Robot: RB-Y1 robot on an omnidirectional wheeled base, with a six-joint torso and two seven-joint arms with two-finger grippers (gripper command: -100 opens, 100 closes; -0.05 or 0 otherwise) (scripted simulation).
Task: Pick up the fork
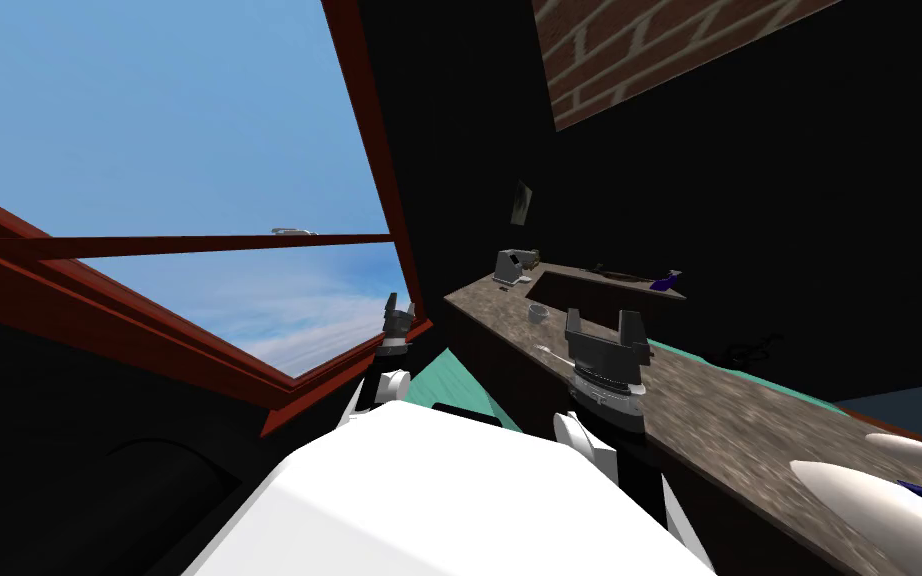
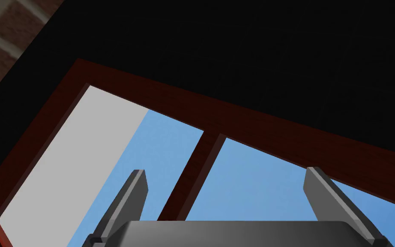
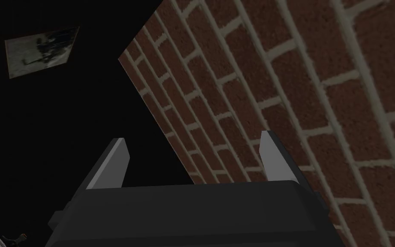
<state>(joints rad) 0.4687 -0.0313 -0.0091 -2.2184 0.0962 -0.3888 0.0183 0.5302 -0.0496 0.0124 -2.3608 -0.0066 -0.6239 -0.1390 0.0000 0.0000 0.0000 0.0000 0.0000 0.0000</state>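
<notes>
Head view: fork (image 1: 552, 351) lies roughly along worktop (image 1: 729, 420), beside right end effector (image 1: 604, 322); it and left end effector (image 1: 400, 304) stand released.

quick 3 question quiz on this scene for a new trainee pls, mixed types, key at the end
1. True or false: the right gripper holds something between its jaws.
2. Multiple choice: the thin pale utensil beside the right gripper, likely the fork, lies on A) the countertop, B) the floor, C) a chair.
3. Fill in: the left gripper points toward the ____.

Key: 1 false, the jaws stand open and empty. 2 A. 3 window.
</notes>
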